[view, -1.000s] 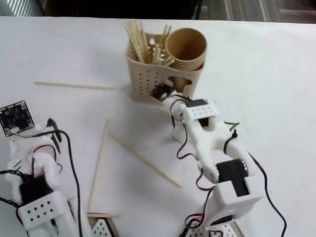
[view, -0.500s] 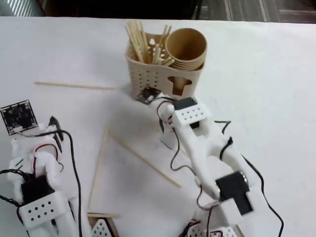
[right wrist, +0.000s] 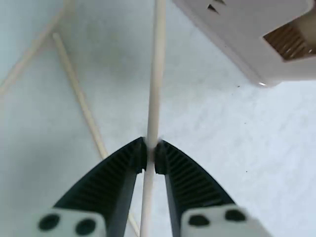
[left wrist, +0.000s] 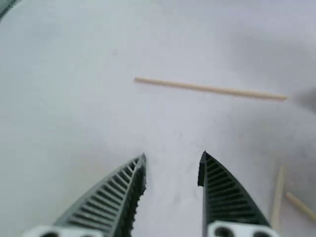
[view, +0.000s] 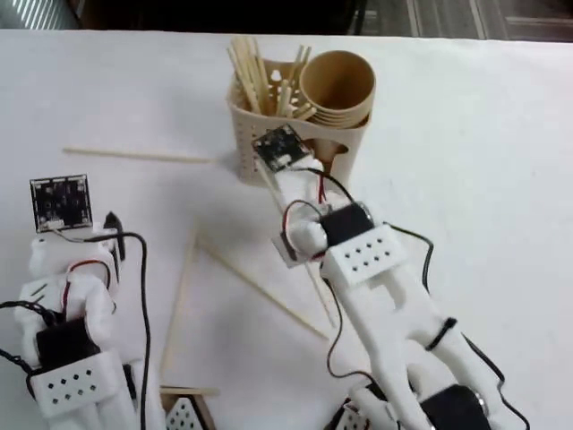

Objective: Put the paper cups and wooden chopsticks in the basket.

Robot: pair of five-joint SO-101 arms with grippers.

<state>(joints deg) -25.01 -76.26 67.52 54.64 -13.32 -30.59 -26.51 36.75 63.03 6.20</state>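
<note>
The beige perforated basket (view: pixel 269 143) stands at the back middle, holding stacked paper cups (view: pixel 337 88) and several upright wooden chopsticks (view: pixel 255 76). My right gripper (right wrist: pixel 151 148) is shut on one chopstick (right wrist: pixel 157 74) just in front of the basket (right wrist: pixel 247 34); from above, that stick (view: pixel 322 300) slants under the right arm (view: pixel 363 255). My left gripper (left wrist: pixel 173 158) is open above bare table, short of a loose chopstick (left wrist: pixel 210 89), also seen in the high view (view: pixel 134 154).
Two more chopsticks lie in a V on the table's middle (view: pixel 179 296) (view: pixel 264 288), also visible under the right gripper (right wrist: pixel 79 98). The left arm (view: pixel 67 296) sits at the front left. White table (view: pixel 466 179) spreads to the right.
The right arm swung left and drew back, its wrist camera now tipped up before the basket, a chopstick in its grip. The left arm's wrist shifted slightly forward and right.
</note>
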